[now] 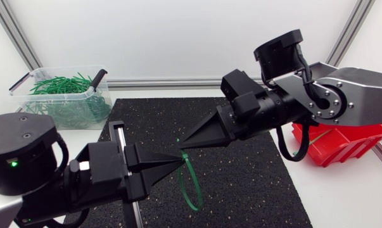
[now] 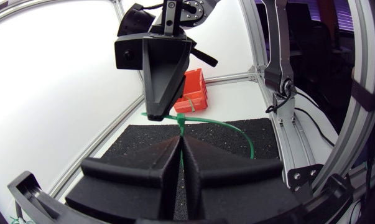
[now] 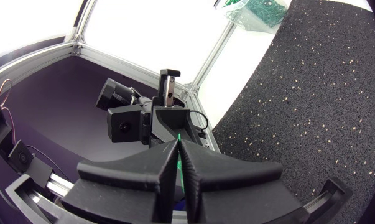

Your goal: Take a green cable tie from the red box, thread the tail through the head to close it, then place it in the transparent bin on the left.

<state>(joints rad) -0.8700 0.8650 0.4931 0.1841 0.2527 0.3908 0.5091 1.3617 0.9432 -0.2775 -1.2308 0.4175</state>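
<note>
Left end effector [image 1: 177,161]: clenched; two broad matte black wedge fingers pressed flat together, tips pinching the green cable tie [image 1: 192,187] just beside its small square head.
Right end effector [image 1: 183,140]: also clenched, same black wedges meeting in a thin seam; a sliver of green caught between the tips in the right wrist view, a short straight end of the tie pinched there in the left wrist view [image 2: 155,116].
Spacing: the two sets of tips nearly touching, right just above left, over the mat [image 1: 254,177].
Tie shape: thin, glossy green plastic strap bent into a narrow oval loop.
Tie direction: loop hanging from the tips down toward the mat; long axis running from the tips toward the counter's near edge.
Threading: cannot tell whether the tail sits fully through the head.
Mat: black, rough, speckled rubber, flat on the white counter [image 1: 343,196].
Red box [image 1: 343,142]: bright hard plastic, open-fronted, at the right, partly hidden behind the right arm.
Transparent bin [image 1: 51,95]: clear plastic with dark handles, at the far left, holding a tangle of green ties, well apart from the held tie.
</note>
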